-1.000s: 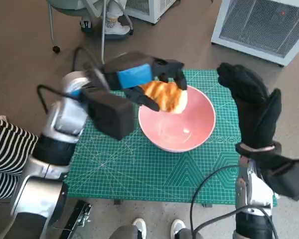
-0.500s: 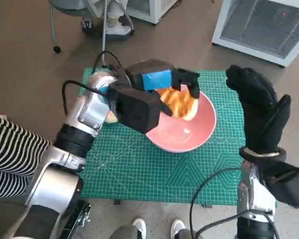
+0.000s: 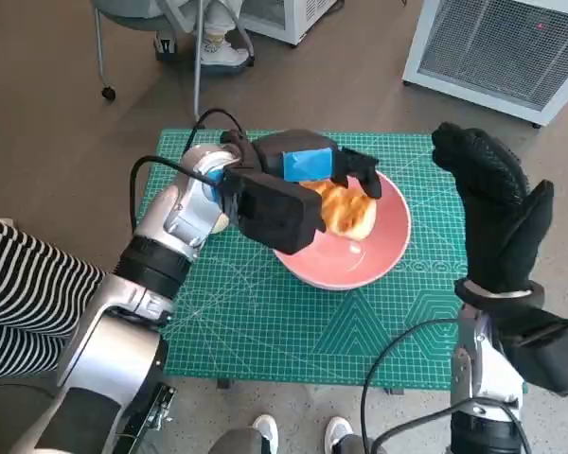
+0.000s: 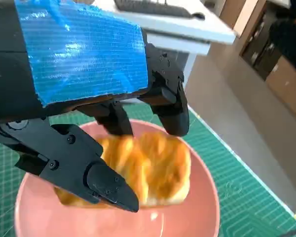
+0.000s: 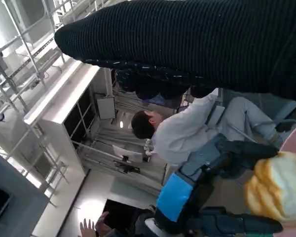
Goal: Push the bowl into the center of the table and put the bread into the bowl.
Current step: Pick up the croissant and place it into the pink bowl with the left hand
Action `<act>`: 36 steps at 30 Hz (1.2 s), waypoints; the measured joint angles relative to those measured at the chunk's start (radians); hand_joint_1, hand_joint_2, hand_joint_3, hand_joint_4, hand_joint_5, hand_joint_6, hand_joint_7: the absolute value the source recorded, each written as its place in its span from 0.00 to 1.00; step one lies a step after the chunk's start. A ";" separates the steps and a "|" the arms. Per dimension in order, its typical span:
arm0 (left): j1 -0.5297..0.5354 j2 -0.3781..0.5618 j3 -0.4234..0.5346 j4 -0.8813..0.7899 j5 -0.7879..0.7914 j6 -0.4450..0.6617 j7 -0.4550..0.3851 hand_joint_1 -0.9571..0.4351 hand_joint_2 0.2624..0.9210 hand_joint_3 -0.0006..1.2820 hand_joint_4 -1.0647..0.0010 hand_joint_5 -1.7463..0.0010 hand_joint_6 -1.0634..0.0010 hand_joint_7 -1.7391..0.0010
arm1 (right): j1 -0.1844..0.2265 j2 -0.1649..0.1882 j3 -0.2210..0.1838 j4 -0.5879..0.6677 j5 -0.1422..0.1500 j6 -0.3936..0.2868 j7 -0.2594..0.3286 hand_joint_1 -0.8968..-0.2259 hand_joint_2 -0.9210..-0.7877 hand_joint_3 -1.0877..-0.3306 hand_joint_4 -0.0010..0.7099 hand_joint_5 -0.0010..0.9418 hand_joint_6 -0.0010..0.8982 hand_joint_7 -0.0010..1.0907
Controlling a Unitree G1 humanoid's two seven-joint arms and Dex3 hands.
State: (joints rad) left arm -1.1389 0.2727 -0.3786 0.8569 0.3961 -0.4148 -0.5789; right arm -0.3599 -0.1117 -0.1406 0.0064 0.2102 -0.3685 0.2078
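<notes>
The black left hand with blue tape over its back has come down over the round pink bowl since a second ago, when it hung higher and further to the left with the loaf level with the bowl's rim. Half a second ago the loaf was already above the bowl's far side; now the golden, ridged loaf of bread is still above the bowl, at the left hand's fingers. The left forearm has swung in with it and now crosses the left part of the green gridded cutting mat that covers the worktop.

The left hand holds the bread: in the left wrist view a thick black finger presses on one side of the loaf and other fingers curl over the opposite side, so the loaf is gripped from above. Whether the loaf's underside touches the bowl's floor cannot be told.

The right hand in the black knitted glove stands upright beside the bowl's right side, apart from it, fingers straight and together, holding nothing; it has hardly shifted.

The mat's white printed lines carry no readable writing at this size.

The loaf's long axis runs roughly left to right across the bowl.
</notes>
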 measured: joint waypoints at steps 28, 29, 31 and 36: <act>0.111 0.278 0.190 -0.310 -0.145 0.005 -0.122 0.48 0.82 0.00 0.85 0.99 0.71 0.98 | -0.023 0.001 0.010 0.048 0.021 -0.007 0.011 0.25 0.00 0.56 0.27 0.00 0.14 0.37; 0.112 0.285 0.196 -0.312 -0.147 0.005 -0.122 0.48 0.82 0.00 0.85 0.99 0.71 0.98 | -0.024 0.001 0.011 0.049 0.022 -0.007 0.013 0.25 0.00 0.56 0.27 0.00 0.14 0.37; 0.116 0.304 0.208 -0.313 -0.153 0.007 -0.121 0.47 0.82 0.00 0.85 0.99 0.71 0.98 | -0.025 0.001 0.013 0.053 0.023 -0.007 0.017 0.25 0.00 0.56 0.27 0.00 0.14 0.37; 0.117 0.340 0.229 -0.292 -0.154 0.006 -0.106 0.46 0.82 0.00 0.85 0.99 0.71 0.98 | -0.027 0.000 0.014 0.060 0.028 -0.006 0.031 0.25 0.00 0.56 0.27 0.00 0.14 0.37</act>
State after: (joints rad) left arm -1.0218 0.6129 -0.1500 0.5648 0.2418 -0.4089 -0.6847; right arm -0.3872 -0.1118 -0.1268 0.0666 0.2384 -0.3748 0.2383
